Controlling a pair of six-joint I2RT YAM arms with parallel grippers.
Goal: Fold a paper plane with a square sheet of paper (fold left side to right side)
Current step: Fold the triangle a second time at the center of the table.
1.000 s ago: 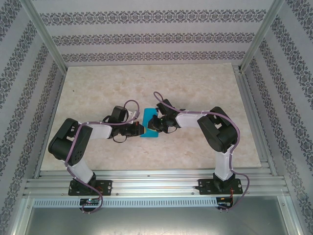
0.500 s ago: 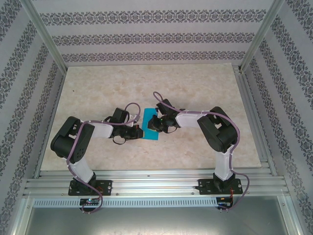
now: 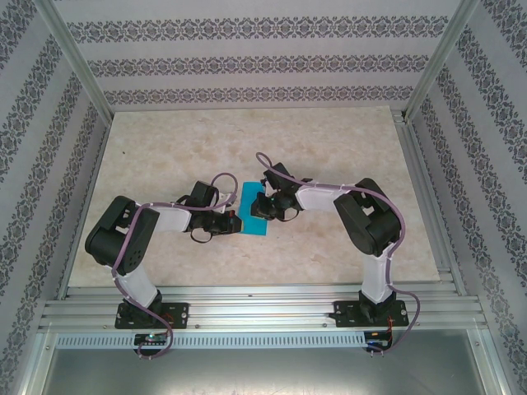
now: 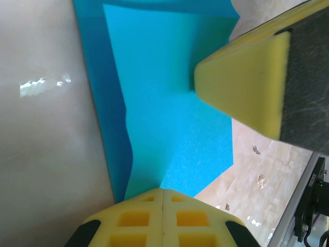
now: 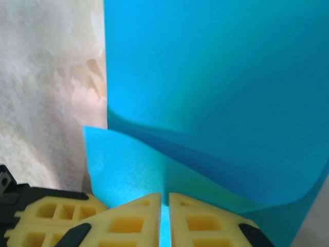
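Observation:
The teal-blue square sheet of paper (image 3: 257,228) lies at the middle of the table, partly folded over itself, with one flap curling up. My left gripper (image 3: 238,222) meets it from the left. In the left wrist view, my left gripper (image 4: 163,191) has its yellow fingertips pressed together, and a crease of the paper (image 4: 169,113) runs into their seam. My right gripper (image 3: 261,209) comes in from the right. In the right wrist view, my right gripper (image 5: 164,198) is shut on the sheet (image 5: 205,77), with teal showing in the thin slit between its pads. One of its fingers (image 4: 241,77) rests on the paper.
The marble-patterned tabletop (image 3: 165,156) is fenced by aluminium rails (image 3: 263,309) at the near edge and posts at the sides, with patterned walls behind. Both arms are bent low over the table's centre. A yellow finger of my left gripper (image 5: 46,218) sits close beside my right gripper.
My left gripper has moved a little lower and toward the near edge. My right gripper's jaws have closed tighter on the paper and edged slightly away from me.

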